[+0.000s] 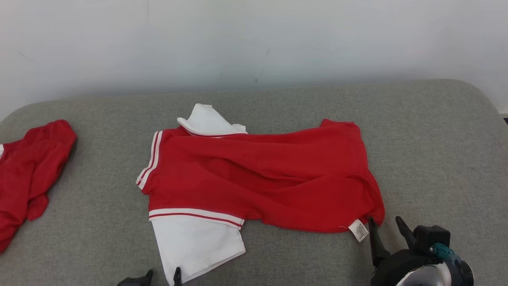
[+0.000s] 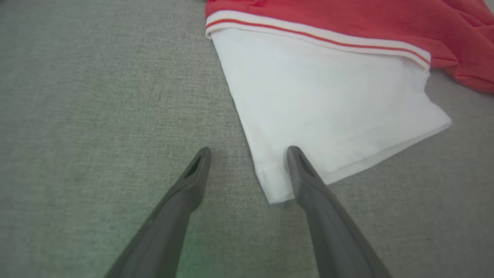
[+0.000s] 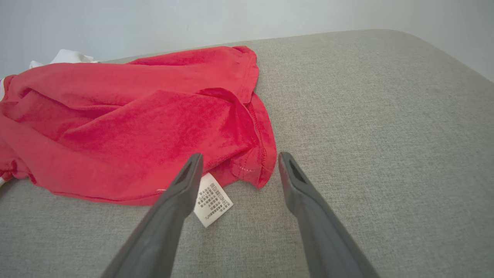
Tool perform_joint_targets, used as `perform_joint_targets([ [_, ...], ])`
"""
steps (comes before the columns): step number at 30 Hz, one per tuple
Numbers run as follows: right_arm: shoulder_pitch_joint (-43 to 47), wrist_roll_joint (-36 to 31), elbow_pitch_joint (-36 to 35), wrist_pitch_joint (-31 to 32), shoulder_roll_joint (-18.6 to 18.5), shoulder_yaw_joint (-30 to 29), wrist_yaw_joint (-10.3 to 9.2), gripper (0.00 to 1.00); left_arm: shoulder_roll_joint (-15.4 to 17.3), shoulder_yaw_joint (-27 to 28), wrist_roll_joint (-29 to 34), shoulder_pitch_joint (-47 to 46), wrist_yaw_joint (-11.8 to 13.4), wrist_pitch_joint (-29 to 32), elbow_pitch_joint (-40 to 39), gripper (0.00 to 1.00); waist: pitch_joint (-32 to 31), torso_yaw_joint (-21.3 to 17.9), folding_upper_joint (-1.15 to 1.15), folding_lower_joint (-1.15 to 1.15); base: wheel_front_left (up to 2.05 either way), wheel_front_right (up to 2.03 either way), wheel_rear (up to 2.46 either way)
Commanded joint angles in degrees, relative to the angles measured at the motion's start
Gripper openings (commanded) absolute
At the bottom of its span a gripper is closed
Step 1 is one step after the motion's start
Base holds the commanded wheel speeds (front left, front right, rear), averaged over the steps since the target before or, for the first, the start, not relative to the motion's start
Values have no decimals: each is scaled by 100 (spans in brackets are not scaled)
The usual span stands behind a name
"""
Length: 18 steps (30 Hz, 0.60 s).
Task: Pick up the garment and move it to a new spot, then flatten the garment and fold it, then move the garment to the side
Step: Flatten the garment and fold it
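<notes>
The garment (image 1: 262, 174) is a red shirt with white sleeves and white-striped trim, lying crumpled across the middle of the grey cushion. Its white near sleeve (image 2: 328, 104) reaches toward my left gripper (image 2: 249, 152), which stands open with the sleeve's corner between its fingers, nothing gripped. In the head view the left gripper (image 1: 163, 274) shows at the bottom edge by that sleeve. My right gripper (image 1: 385, 222) is open at the shirt's near right hem corner, beside the white care label (image 3: 212, 199). In the right wrist view the right gripper (image 3: 239, 158) straddles that red hem corner (image 3: 258, 170).
A second red garment (image 1: 27, 171) lies bunched at the left edge of the cushion (image 1: 436, 159). A pale wall (image 1: 254, 39) rises behind. The cushion's rounded right edge falls away at the far right.
</notes>
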Motion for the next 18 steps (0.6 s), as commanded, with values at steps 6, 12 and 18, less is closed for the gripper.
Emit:
perform_joint_targets([
  [6,-170,-41,72,125,13,116,21,100,-20,-209,-297,-221,-43,360,469,33,89,-65,0,0,0,0,0],
  [12,-123,-58,158,345,13,14,20,100,-30,-457,-551,-170,-201,424,547,0,148,-43,0,0,0,0,0],
  [18,-262,-168,273,639,14,-70,21,100,-32,-557,-571,-289,-126,368,647,0,241,-18,0,0,0,0,0],
])
